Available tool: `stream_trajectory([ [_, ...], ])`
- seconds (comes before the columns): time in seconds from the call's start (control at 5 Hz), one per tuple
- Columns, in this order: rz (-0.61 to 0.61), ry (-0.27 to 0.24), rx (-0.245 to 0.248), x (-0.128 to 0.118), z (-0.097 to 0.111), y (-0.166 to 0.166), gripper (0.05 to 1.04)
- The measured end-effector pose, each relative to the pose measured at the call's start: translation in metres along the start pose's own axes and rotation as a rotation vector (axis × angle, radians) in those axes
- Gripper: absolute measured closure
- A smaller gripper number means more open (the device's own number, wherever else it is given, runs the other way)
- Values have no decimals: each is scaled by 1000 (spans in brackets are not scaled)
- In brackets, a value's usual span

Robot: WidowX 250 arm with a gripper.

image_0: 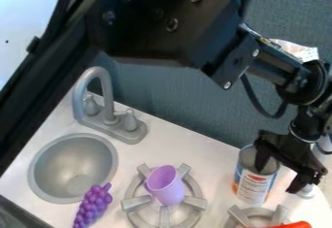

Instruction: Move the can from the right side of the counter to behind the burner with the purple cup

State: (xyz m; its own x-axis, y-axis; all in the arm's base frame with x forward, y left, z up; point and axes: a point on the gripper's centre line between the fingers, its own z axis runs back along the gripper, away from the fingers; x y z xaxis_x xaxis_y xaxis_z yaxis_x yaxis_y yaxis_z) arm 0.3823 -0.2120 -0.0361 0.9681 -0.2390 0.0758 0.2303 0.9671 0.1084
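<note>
At the right, the black gripper (pixel 279 177) hangs over an opened tin can (pixel 253 186) with a white, blue and orange label. Its fingers stand apart: one is at the can's mouth, the other is outside on the right, near a small white object (pixel 307 191). Whether the first finger touches the can wall, I cannot tell. The can is upright. A purple cup (pixel 166 185) stands slightly tilted on the left burner (pixel 135 203). Purple toy grapes (pixel 94 205) lie beside the sink.
A round grey sink (pixel 45 171) with a faucet (pixel 104 89) is at the left. The right burner (pixel 241 216) has an orange-red object (pixel 293 225) by it at the bottom edge. Behind the counter rises a blue-grey panel (pixel 188 105), with crumpled white material (pixel 295 50) near the arm.
</note>
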Motion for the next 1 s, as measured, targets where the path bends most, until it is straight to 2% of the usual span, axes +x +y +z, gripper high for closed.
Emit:
stream_trajectory([
  [0.2, 16, 17, 39, 1, -6, 4, 80],
  [0.6, 43, 61, 159, 4, -14, 19, 80],
  [1.0, 38, 125, 228, 0, -18, 32, 82],
])
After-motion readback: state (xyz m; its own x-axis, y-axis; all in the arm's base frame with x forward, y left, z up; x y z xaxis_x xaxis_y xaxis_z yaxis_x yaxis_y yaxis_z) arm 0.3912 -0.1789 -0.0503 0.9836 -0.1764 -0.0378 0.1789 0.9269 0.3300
